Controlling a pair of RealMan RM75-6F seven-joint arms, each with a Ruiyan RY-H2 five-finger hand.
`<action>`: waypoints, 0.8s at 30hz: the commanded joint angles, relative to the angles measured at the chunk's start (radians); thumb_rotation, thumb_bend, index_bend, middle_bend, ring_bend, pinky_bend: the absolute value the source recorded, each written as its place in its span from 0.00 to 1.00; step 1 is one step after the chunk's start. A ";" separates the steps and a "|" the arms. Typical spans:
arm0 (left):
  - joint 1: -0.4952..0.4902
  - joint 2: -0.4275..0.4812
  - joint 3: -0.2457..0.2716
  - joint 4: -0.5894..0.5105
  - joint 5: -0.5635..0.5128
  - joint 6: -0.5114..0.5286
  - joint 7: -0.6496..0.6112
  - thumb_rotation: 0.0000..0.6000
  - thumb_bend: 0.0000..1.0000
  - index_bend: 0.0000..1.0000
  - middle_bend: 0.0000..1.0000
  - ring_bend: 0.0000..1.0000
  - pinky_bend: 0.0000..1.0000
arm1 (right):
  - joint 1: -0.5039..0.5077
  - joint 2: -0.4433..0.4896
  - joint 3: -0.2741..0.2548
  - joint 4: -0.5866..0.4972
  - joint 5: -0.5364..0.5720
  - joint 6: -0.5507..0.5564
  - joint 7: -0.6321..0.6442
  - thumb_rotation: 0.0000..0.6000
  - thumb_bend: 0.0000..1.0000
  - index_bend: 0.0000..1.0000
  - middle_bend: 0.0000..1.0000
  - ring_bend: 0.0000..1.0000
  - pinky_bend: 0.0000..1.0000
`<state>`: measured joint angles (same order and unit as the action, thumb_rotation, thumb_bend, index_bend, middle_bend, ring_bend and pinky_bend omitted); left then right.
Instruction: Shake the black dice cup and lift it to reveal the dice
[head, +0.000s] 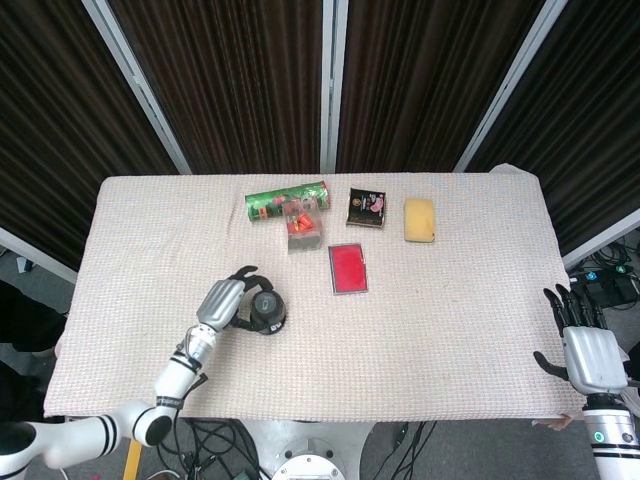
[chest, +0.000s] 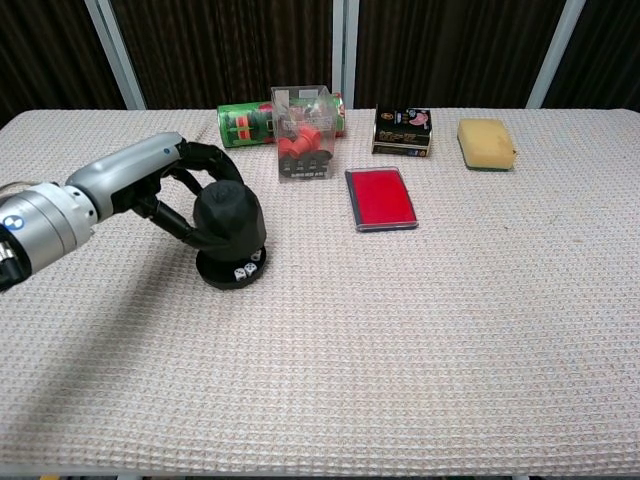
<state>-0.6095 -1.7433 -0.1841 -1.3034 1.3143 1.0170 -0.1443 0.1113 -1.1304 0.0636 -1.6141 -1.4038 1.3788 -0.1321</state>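
The left hand (chest: 165, 190) grips the black dice cup (chest: 229, 217) from its left side, fingers wrapped around the dome — the cup is raised just off its round black base (chest: 230, 272), tilted a little. Small white dice (chest: 243, 268) show on the base under the cup's rim. All this sits well in front-left of the red card case (chest: 380, 198). The right hand (head: 588, 352) hangs off the table's edge, fingers spread, holding nothing.

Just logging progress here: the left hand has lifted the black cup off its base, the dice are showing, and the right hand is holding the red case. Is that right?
One thing is off. The right hand holds nothing; it is at the table's near right edge in the head view. The red case lies alone on the cloth. The left hand does grip the lifted cup, with dice showing on the base.
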 joint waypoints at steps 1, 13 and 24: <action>-0.005 0.018 -0.018 -0.015 -0.009 0.007 0.009 1.00 0.12 0.36 0.42 0.14 0.29 | 0.001 -0.001 0.000 0.000 0.000 -0.001 0.000 1.00 0.10 0.00 0.03 0.00 0.00; -0.015 -0.026 -0.073 0.197 -0.051 0.074 0.063 1.00 0.15 0.28 0.30 0.09 0.25 | 0.001 -0.001 -0.002 -0.006 -0.002 0.001 -0.009 1.00 0.10 0.00 0.03 0.00 0.00; -0.001 -0.034 -0.036 0.248 0.001 0.079 -0.073 1.00 0.08 0.10 0.00 0.00 0.15 | 0.001 0.001 -0.001 -0.007 0.003 -0.004 -0.004 1.00 0.10 0.00 0.03 0.00 0.00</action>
<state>-0.6136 -1.7816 -0.2201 -1.0474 1.3090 1.0858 -0.2115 0.1123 -1.1289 0.0621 -1.6210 -1.4007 1.3750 -0.1361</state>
